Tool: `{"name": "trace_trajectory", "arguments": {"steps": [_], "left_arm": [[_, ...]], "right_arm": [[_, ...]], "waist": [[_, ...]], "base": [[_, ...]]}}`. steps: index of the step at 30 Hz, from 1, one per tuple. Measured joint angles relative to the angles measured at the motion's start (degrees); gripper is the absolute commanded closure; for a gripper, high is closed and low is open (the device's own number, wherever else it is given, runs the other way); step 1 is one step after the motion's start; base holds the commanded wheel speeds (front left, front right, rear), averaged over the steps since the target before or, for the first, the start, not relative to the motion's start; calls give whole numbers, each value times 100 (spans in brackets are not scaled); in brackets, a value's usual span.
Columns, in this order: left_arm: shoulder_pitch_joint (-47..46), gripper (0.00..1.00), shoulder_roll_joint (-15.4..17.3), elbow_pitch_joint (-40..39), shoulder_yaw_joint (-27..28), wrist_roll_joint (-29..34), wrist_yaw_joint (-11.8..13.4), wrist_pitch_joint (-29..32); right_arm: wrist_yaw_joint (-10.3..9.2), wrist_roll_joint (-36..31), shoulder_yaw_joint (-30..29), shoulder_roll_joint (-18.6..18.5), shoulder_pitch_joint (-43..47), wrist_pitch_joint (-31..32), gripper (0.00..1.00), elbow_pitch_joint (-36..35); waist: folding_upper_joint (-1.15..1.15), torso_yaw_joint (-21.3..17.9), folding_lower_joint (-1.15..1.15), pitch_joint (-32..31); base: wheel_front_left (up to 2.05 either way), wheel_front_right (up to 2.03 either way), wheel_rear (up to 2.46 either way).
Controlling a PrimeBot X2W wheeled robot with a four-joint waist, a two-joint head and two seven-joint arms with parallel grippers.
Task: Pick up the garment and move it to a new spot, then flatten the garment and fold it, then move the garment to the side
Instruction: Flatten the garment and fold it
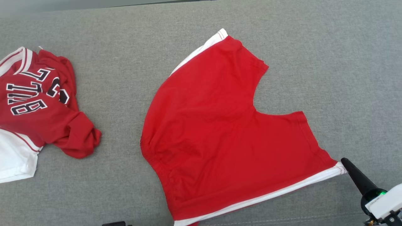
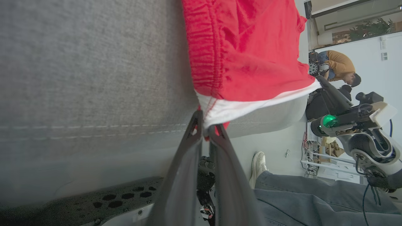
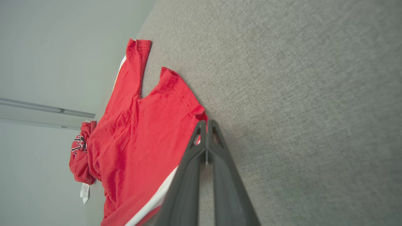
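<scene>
The garment (image 1: pixel 220 131) is a pair of red shorts with white side stripes, spread nearly flat on the grey cushion (image 1: pixel 125 37). My right gripper (image 1: pixel 344 162) is shut on the hem corner of the right leg, where the white stripe ends. In the right wrist view its fingertips (image 3: pixel 205 123) pinch the red corner of the garment (image 3: pixel 135 135). My left gripper (image 2: pixel 204 126) is shut on the white-striped waistband corner of the garment (image 2: pixel 248 47) at the cushion's front edge. The right gripper (image 2: pixel 320 82) also appears in the left wrist view, at the far end of that stripe.
A crumpled red and white jersey (image 1: pixel 34 103) with black numbers lies at the cushion's left; the right wrist view has it too (image 3: pixel 80 150). The cushion's front seam (image 2: pixel 94 128) runs close to the garment. A person's trouser leg (image 2: pixel 314 197) and white shoe (image 2: pixel 258 166) stand beyond that edge.
</scene>
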Motion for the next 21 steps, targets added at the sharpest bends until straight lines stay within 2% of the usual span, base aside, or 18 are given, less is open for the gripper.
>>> {"name": "trace_trajectory", "arguments": {"steps": [5, 11, 16, 21], "left_arm": [[302, 100, 323, -387, -21, -526, -42, 400], [231, 100, 349, -1131, 311, -1283, -45, 670], [-337, 100, 486, -1671, 638, -1512, -13, 969], [-1001, 100, 659, -2000, 883, -1640, 278, 1271]], "right_arm": [[192, 242, -127, -559, 305, 231, 100, -759], [181, -34, -415, -681, -632, 315, 100, -1373], [-79, -224, -466, -655, -1610, 533, 100, -1545], [-377, -447, -443, -586, -2479, 836, 100, -1497]], "waist": [[0, 179, 0, -13], [0, 185, 0, 114], [0, 203, 0, 346], [0, 305, 0, 639]], "base": [[0, 0, 0], [0, 0, 0], [0, 0, 0], [0, 0, 0]]}}
